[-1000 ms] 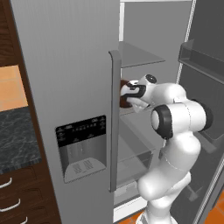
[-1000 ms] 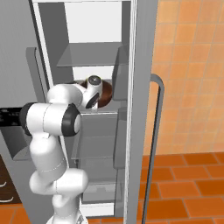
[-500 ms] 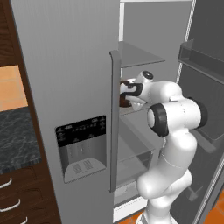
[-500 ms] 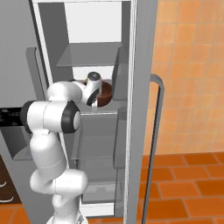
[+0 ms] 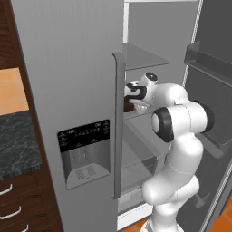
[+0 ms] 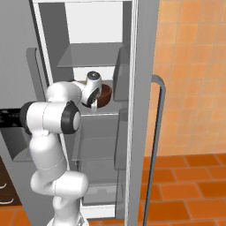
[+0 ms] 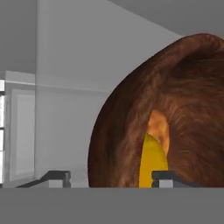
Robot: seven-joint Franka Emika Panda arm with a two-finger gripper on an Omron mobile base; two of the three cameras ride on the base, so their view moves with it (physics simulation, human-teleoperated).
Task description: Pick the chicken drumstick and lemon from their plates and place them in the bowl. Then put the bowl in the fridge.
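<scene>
My gripper is inside the open fridge, at the bowl, which sits on a glass shelf at mid height. Up close the bowl is deep, round and dark reddish-brown with a wood-like grain. The yellow lemon lies inside it, with the golden-brown chicken drumstick just above it. My fingertips straddle the bowl's near wall, spread rather than pressed together; I cannot tell whether they touch it.

bowl fills shelf right; open room left, probably; door flanks.
</scene>
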